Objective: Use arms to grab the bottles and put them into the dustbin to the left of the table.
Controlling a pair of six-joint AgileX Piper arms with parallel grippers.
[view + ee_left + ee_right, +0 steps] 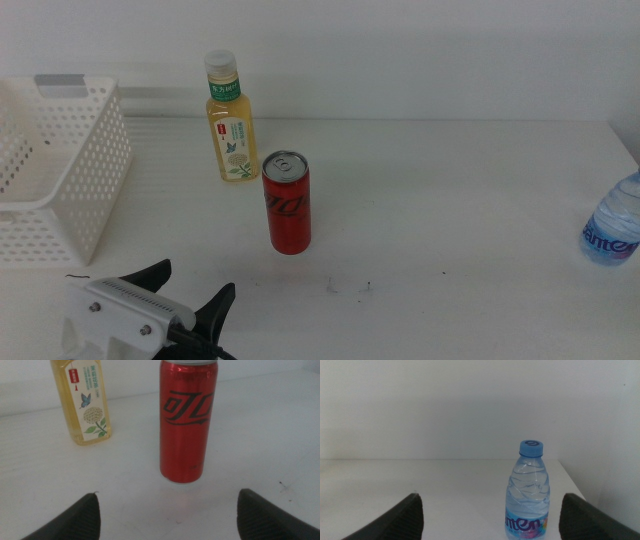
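Left gripper (195, 290): spread wide, nothing held, near table (450, 220) front edge, facing red can (287, 203).
Right gripper (490, 520): spread wide, empty, facing water bottle (530, 491).
Risk: can could be toppled into tea bottle (229, 120) if clipped.

The left gripper (195, 285) sits low at the near edge of the desk (450, 220), in front of the red can (286, 203) and a little to its left. Its white housing with a toothed strip lies behind two dark fingers (215, 308) that are spread wide and point toward the can, nothing between them. The right gripper (490, 515) is seen only in its own wrist view; its fingers (395, 517) are spread wide too, empty, facing the water bottle (529, 492).
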